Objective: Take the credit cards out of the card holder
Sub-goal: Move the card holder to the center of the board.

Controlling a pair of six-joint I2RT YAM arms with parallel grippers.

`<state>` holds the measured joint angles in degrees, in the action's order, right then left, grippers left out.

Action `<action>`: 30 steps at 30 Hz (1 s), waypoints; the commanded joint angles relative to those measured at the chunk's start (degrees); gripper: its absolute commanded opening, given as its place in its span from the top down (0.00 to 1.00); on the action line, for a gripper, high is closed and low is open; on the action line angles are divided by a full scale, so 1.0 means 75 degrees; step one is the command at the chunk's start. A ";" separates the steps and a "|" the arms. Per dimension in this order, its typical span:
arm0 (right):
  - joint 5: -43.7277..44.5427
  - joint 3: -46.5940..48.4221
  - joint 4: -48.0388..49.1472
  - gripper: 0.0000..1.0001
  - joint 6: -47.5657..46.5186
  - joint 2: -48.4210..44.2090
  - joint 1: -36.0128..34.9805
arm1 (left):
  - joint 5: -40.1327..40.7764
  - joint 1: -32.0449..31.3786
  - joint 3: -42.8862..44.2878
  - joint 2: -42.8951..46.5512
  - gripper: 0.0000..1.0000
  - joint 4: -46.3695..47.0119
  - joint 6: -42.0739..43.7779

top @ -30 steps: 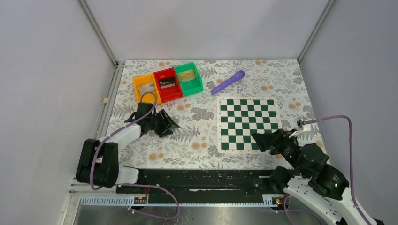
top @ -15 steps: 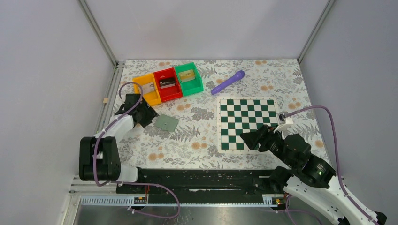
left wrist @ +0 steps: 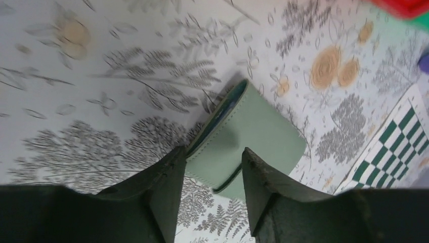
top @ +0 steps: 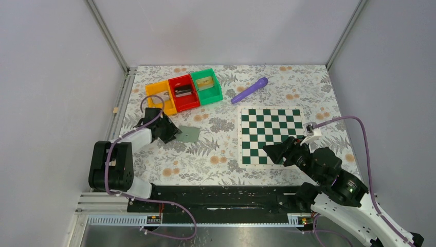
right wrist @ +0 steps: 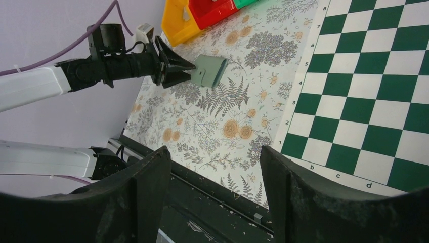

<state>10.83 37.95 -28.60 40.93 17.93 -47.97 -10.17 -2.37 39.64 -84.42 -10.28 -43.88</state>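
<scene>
— Saw what, largest first?
— Saw the floral table [top: 216, 159], walled at left, far and right. Saw the left arm [top: 134, 140] laid low from its near-left base, reaching away and rightward. Saw the right arm [top: 329, 172] folded above the near right corner.
— Found the grippers how?
— Found the left gripper [left wrist: 213, 152] parted, its fingers [left wrist: 162, 192] set either side of the near corner of the card holder [left wrist: 253, 134]; could not tell whether touching. Found the right gripper [right wrist: 213, 152] spread wide and bare, hovering over the near part of the chessboard [top: 271, 135].
— Located the holder where?
— Located it folded shut and flat on the table, left of centre, between the left wall and the chessboard, nearer than the three bins [top: 183, 92].
— Noted what room about its edges?
— Noted open cloth along its near and right sides as far as the board's left edge. Noted the orange, red and green bins in a row near its far side. Noted a purple microphone-shaped object well apart, beyond the board's far edge.
</scene>
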 commanded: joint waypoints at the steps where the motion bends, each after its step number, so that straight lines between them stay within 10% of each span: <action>1: 0.0011 0.0016 0.0255 0.29 0.0068 -0.0017 -0.0038 | -0.0942 -0.0659 -0.0765 0.0420 0.58 0.0894 -0.0536; 7: 0.0299 -0.0002 0.0168 0.29 -0.0012 0.0126 -0.0038 | -0.1263 -0.2483 -0.1995 0.1999 0.62 0.1627 -0.1656; 13: 0.0310 -0.0051 0.0363 0.31 0.0262 0.0710 -0.0038 | 0.0421 -0.2559 -0.0750 0.3055 0.48 -0.0231 -0.0709; 30: -0.0287 -0.0135 0.0832 0.35 0.0555 0.1287 -0.0038 | 0.0692 -0.1430 0.2746 -0.1459 0.46 -0.1477 0.1188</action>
<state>8.25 36.67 -23.33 44.42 27.20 -47.97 -5.56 -13.10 57.14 -93.32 -18.94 -37.71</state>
